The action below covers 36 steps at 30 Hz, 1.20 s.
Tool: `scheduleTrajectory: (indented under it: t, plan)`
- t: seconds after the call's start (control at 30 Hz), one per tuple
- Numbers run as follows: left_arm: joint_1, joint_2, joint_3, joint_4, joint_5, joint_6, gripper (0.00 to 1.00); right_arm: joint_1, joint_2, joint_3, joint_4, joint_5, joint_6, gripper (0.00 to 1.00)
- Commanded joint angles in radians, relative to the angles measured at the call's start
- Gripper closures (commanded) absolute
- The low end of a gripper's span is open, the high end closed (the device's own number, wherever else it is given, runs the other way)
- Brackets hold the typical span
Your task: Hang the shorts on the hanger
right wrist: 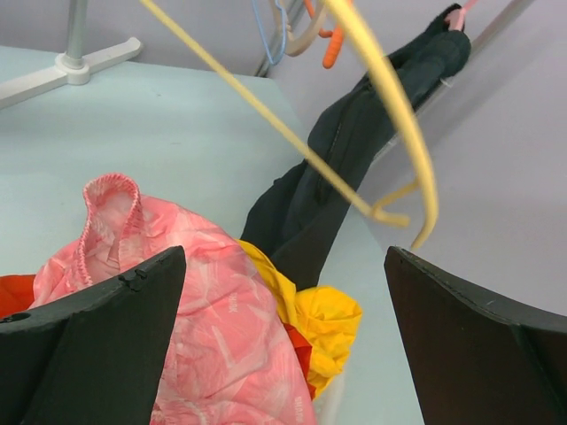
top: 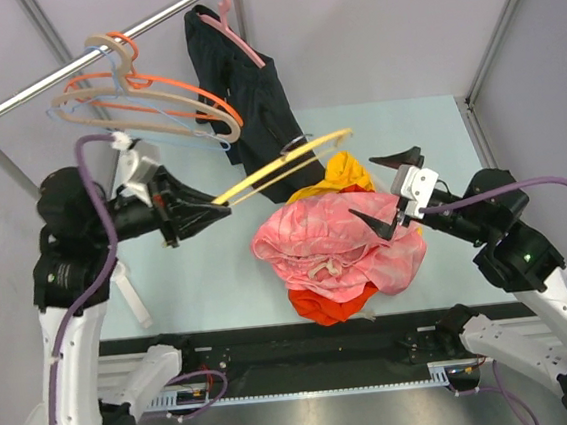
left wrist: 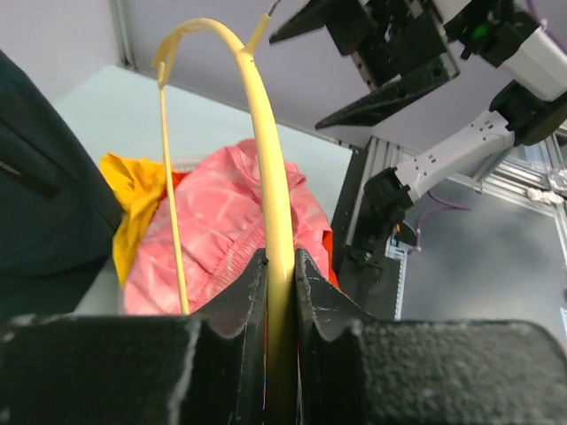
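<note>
The pink shorts (top: 339, 243) lie crumpled in a heap at the table's middle, white drawstring (top: 321, 268) toward the front. They also show in the left wrist view (left wrist: 221, 226) and the right wrist view (right wrist: 204, 301). My left gripper (top: 225, 206) is shut on one end of the yellow hanger (top: 284, 162), holding it in the air over the table behind the shorts; the left wrist view shows the hanger (left wrist: 266, 150) clamped between its fingers (left wrist: 239, 301). My right gripper (top: 387, 187) is wide open and empty, above the right side of the shorts.
An orange-red garment (top: 331, 306) and a yellow garment (top: 345, 173) lie under the shorts. A black garment (top: 247, 95) hangs on a pink hanger (top: 235, 26) from the rail (top: 70, 77), with orange, beige and blue hangers (top: 142, 96). A white rack post (top: 130, 283) stands at left.
</note>
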Motion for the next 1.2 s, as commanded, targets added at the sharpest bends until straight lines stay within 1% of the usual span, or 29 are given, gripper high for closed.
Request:
scheduleTrajectory:
  t: [0.0,0.07,0.1,0.13,0.17,0.2,0.23,0.27,0.33,0.37,0.4,0.43,0.47,0.5,0.53,0.57,0.6,0.63,0.67,0.7,0.73,0.77,0.8,0.83,0.87,0.93,0.97,1.07,1.17]
  plan:
    - [-0.233,0.074,0.081,-0.056,-0.282,0.092,1.0,-0.038,-0.039,0.028,0.002,0.036,0.055,0.0]
    - [-0.321,0.142,0.14,-0.076,-0.371,0.136,1.0,-0.049,-0.059,0.029,-0.018,0.05,0.053,0.0]
    - [-0.39,0.162,0.154,-0.067,-0.463,0.149,1.0,-0.061,-0.078,0.029,-0.027,0.058,0.053,0.0]
    - [-0.416,0.176,0.165,-0.053,-0.497,0.153,1.0,-0.067,-0.087,0.028,-0.033,0.064,0.058,0.0]
    - [-0.444,0.188,0.173,-0.031,-0.535,0.149,1.0,-0.075,-0.095,0.031,-0.044,0.079,0.09,0.0]
    - [-0.493,0.203,0.168,0.028,-0.63,0.134,1.0,-0.086,-0.105,0.029,-0.047,0.09,0.122,0.02]
    - [-0.511,0.21,0.153,0.06,-0.658,0.127,1.0,-0.11,-0.121,0.032,-0.052,0.097,0.163,0.02]
    - [-0.56,0.216,0.144,0.114,-0.695,0.132,1.0,-0.126,-0.127,0.032,-0.067,0.113,0.268,0.02]
    - [-0.614,0.226,0.122,0.166,-0.807,0.146,1.0,-0.164,-0.141,0.032,-0.079,0.119,0.387,0.03]
    - [-0.672,0.23,0.113,0.217,-0.851,0.165,0.99,-0.181,-0.145,0.032,-0.075,0.119,0.45,0.02]
    - [-0.702,0.233,0.105,0.242,-0.935,0.175,1.0,-0.204,-0.145,0.035,-0.065,0.096,0.557,0.03]
    - [-0.726,0.237,0.093,0.265,-0.966,0.184,1.0,-0.259,-0.144,0.037,-0.032,0.072,0.619,0.03]
    - [-0.778,0.239,0.087,0.306,-1.0,0.198,1.0,-0.288,-0.141,0.04,-0.012,0.026,0.677,0.05]
    - [-0.809,0.24,0.078,0.34,-1.04,0.207,1.0,-0.319,-0.132,0.047,0.01,0.003,0.796,0.05]
    - [-0.847,0.243,0.055,0.37,-1.134,0.225,1.0,-0.343,-0.113,0.054,0.055,-0.022,0.844,0.06]
    - [-0.931,0.243,0.041,0.444,-1.202,0.283,1.0,-0.38,-0.101,0.058,0.079,-0.036,0.902,0.06]
    - [-0.979,0.248,0.026,0.49,-1.265,0.32,1.0,-0.397,-0.089,0.064,0.103,-0.036,0.947,0.07]
    - [-1.078,0.256,-0.023,0.613,-1.416,0.369,1.0,-0.429,-0.067,0.075,0.149,-0.036,1.042,0.07]
    - [-1.122,0.265,-0.049,0.687,-1.475,0.505,1.0,-0.446,-0.058,0.081,0.174,-0.039,1.087,0.07]
    - [-1.162,0.276,-0.074,0.761,-1.531,0.576,1.0,-0.461,-0.049,0.083,0.2,-0.048,1.128,0.07]
    - [-1.195,0.314,-0.121,0.912,-1.631,0.645,1.0,-0.478,-0.043,0.087,0.246,-0.073,1.204,0.07]
    - [-1.24,0.334,-0.132,0.971,-1.664,0.754,1.0,-0.503,-0.032,0.089,0.263,-0.077,1.233,0.07]
    - [-1.254,0.364,-0.138,1.019,-1.695,0.794,1.0,-0.512,-0.03,0.089,0.275,-0.08,1.254,0.07]
    - [-1.262,0.389,-0.134,1.111,-1.738,0.83,1.0,-0.517,-0.03,0.089,0.283,-0.076,1.262,0.07]
    - [-1.266,0.445,-0.126,1.145,-1.758,0.885,1.0,-0.52,-0.035,0.087,0.277,-0.07,1.265,0.06]
    - [-1.266,0.496,-0.096,1.258,-1.787,0.932,1.0,-0.52,-0.041,0.086,0.258,-0.059,1.268,0.06]
    - [-1.266,0.547,-0.085,1.289,-1.816,0.969,1.0,-0.52,-0.043,0.084,0.261,-0.062,1.268,0.06]
    - [-1.269,0.608,-0.045,1.361,-1.839,0.986,1.0,-0.52,-0.046,0.077,0.272,-0.039,1.248,0.06]
    - [-1.274,0.636,-0.025,1.423,-1.855,0.992,1.0,-0.521,-0.049,0.064,0.281,0.001,1.239,0.08]
